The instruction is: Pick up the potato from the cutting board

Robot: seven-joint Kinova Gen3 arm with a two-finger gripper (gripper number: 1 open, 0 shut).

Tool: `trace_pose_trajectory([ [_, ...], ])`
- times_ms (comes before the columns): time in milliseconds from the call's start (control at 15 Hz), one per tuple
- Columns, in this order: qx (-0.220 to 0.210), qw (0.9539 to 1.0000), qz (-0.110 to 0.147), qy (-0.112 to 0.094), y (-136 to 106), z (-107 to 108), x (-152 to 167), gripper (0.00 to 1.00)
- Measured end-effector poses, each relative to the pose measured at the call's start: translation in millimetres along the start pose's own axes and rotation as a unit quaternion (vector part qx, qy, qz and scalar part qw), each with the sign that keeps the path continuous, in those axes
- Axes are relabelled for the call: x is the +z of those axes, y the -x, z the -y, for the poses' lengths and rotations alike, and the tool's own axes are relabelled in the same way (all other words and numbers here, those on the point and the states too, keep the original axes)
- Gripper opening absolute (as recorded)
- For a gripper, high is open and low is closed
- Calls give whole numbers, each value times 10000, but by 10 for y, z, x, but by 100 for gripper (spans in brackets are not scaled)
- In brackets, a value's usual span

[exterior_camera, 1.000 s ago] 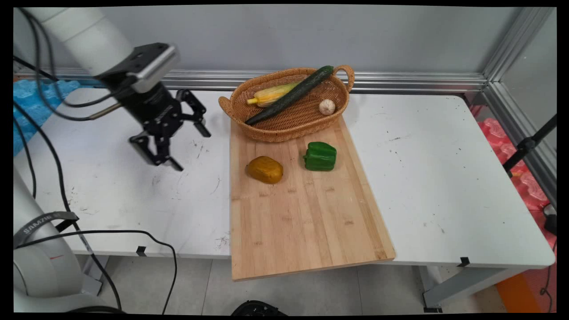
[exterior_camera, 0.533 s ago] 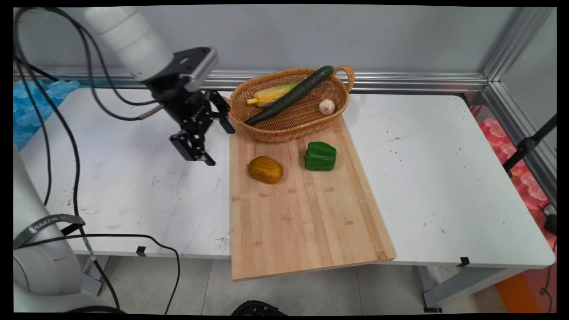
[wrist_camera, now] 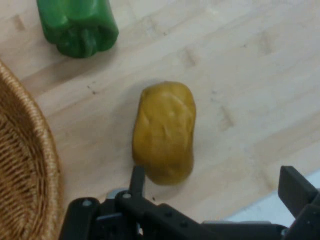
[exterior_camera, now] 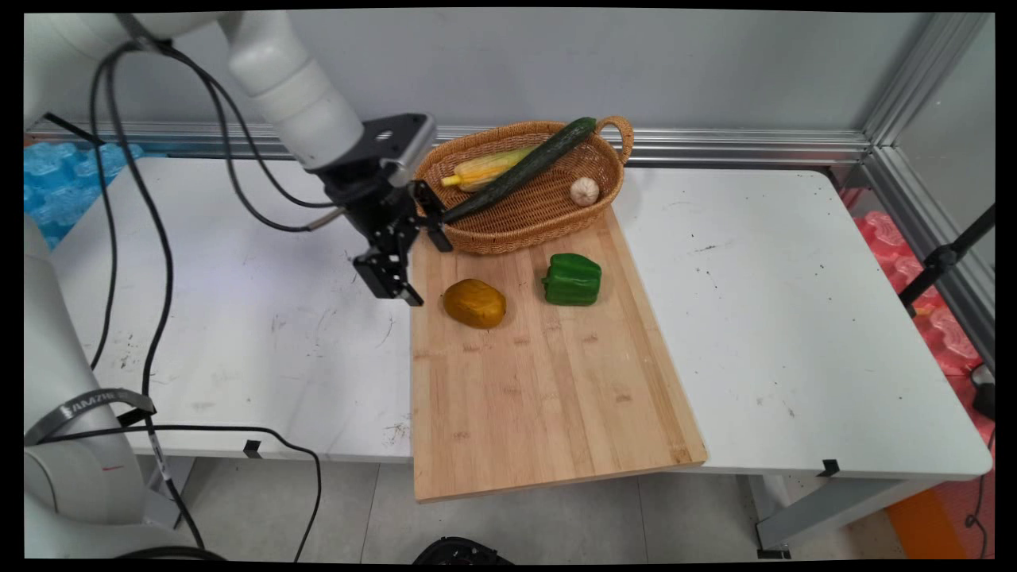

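- The tool (exterior_camera: 421,270) is hanging over the left edge of the cutting board (exterior_camera: 548,389), which is lying on the tabletop (exterior_camera: 794,318).
- The potato (exterior_camera: 474,303) (wrist_camera: 164,132) is lying on the board just right of the tool.
- The pepper (exterior_camera: 572,279) (wrist_camera: 78,25) is sitting on the board beyond the potato, farther right.
- The basket (exterior_camera: 516,218) (wrist_camera: 25,170) is resting behind and right of the tool, on the board's far end.
- The cucumber (exterior_camera: 516,170), corn (exterior_camera: 485,168) and garlic (exterior_camera: 584,191) are lying in the basket.

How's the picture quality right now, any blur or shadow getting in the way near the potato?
Hand view: soft overall, yet the potato and green pepper read clearly; the pincer linkage is dark. Main view: sharp, evenly lit, only faint shadows under the potato on the cutting board; edges curve.
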Motion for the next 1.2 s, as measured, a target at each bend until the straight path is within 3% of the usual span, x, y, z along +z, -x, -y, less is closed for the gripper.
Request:
trace_pose_trajectory([
  [600, 94, 9999, 65, 105, -47, 211, 571, 100],
  [1133, 124, 9998, 100, 91, -39, 314, 781, 100],
  [1200, 123, 9998, 97, 96, -41, 321, 792, 0],
])
